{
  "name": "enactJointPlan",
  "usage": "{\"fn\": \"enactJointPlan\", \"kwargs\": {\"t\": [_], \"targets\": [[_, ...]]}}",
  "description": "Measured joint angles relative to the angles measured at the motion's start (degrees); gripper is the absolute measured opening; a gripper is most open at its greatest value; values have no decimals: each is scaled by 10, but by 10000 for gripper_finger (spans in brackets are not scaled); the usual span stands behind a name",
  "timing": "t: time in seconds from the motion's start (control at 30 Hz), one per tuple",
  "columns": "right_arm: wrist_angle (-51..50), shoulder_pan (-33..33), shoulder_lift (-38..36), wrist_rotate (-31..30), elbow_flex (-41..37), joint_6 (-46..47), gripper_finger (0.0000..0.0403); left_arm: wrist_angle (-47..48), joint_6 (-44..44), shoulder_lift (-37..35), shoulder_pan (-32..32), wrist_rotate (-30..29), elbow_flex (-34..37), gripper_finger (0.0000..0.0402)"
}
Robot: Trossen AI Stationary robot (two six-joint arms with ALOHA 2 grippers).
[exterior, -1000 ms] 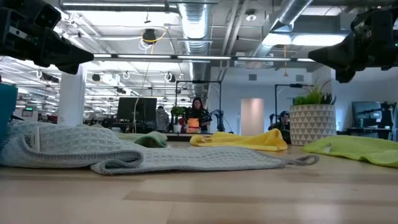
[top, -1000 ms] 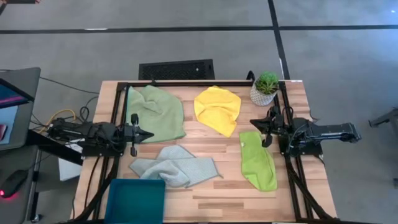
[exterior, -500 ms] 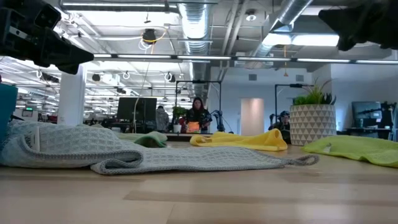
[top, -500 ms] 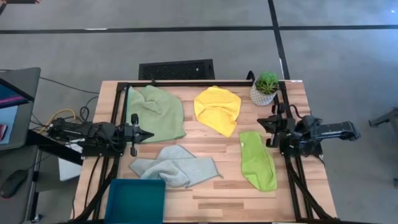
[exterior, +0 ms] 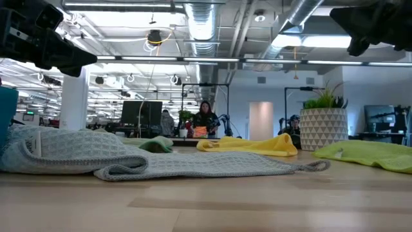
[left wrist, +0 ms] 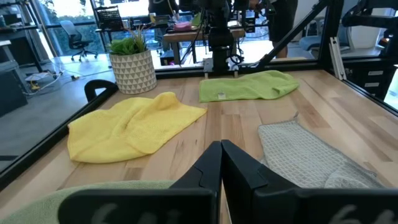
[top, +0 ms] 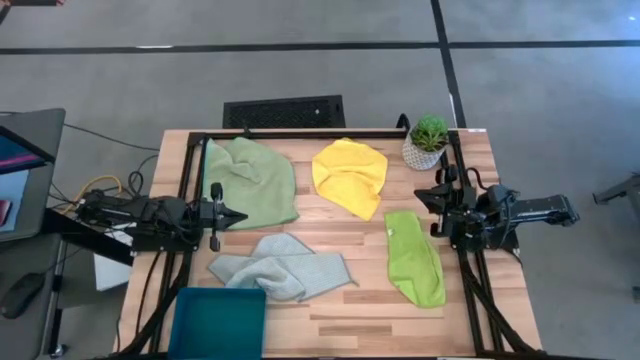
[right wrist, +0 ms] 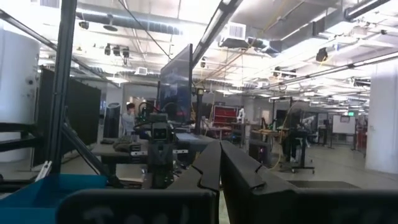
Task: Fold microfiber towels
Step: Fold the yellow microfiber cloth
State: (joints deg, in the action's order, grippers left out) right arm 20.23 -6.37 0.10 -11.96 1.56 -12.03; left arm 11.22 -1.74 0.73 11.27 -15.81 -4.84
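Table (top: 330,320): wooden top seen from above, four unfolded towels spread across it, none folded yet.
Right claw (top: 424,207): at the table's right edge, raised above the surface, fingers closed together in the right wrist view, holding nothing.
Left claw (top: 238,215): at the table's left edge, fingers pressed shut to a point, holding nothing, waiting.
Lime green towel (top: 414,258): flat on the right side of the table, just beside and below the right claw, toward the near edge; long axis running from far edge to near edge, slightly slanted.
Yellow towel (top: 350,176): crumpled, centre of the far half, near the right claw's tips, toward the middle of the table.
Sage green towel (top: 252,180): far left corner, touching distance from the left claw.
Grey-green towel (top: 280,266): bunched on the near left, between left claw and teal bin (top: 218,322).
Nearer arm for the lime green towel: right, by a clear margin; likely first pick, judging by position.
Potted plant (top: 427,140): far right corner, beyond the right claw.
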Motion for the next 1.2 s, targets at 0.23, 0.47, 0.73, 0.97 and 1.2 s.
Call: {"fn": "enactJointPlan", "kwargs": {"t": [0.23, 0.47, 0.73, 0.97, 1.2], "targets": [[0, 0, 0, -1, 1, 0, 30, 0, 0, 0, 0, 0, 0, 0], [-21, 3, 0, -45, 13, 1, 7, -50, 34, 0, 0, -15, 4, 0], [-221, 41, 63, -53, 129, 78, 3, -167, -43, 8, 0, -21, 2, 0], [-335, 96, 206, -53, 204, 183, 2, -173, -32, 56, 0, -55, 2, 0], [-348, 136, 349, -45, 239, 186, 6, -269, -53, 123, 0, -61, -4, 0]]}}
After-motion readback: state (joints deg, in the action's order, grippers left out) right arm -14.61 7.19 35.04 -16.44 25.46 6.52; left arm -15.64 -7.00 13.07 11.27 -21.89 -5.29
